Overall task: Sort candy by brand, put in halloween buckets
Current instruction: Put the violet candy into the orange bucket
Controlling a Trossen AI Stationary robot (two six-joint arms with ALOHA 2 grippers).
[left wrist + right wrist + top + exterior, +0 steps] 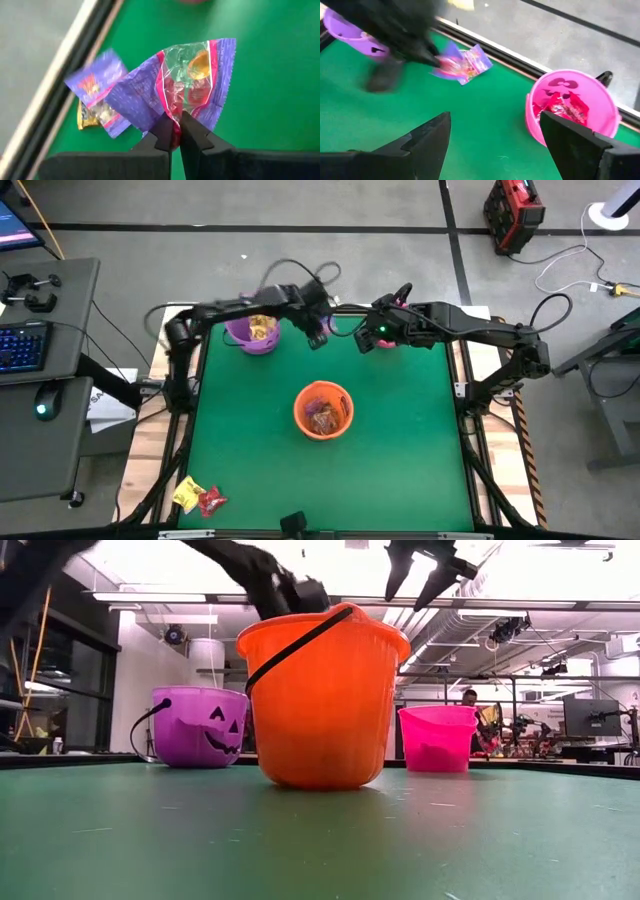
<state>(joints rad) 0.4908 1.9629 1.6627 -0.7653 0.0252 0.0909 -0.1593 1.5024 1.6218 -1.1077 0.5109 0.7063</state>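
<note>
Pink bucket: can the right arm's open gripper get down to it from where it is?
Probably yes: the right gripper hangs open beside the pink bucket, nothing between them; the left gripper is off to one side, shut on a purple candy packet.

I count three buckets on the surface: one purple bucket [252,332], one orange bucket [323,410] and one pink bucket [572,108]. Two loose candies lie at the near corner, one yellow packet [188,494] and one red packet [211,501]. Two purple packets [172,90] show at my left wrist.
</note>
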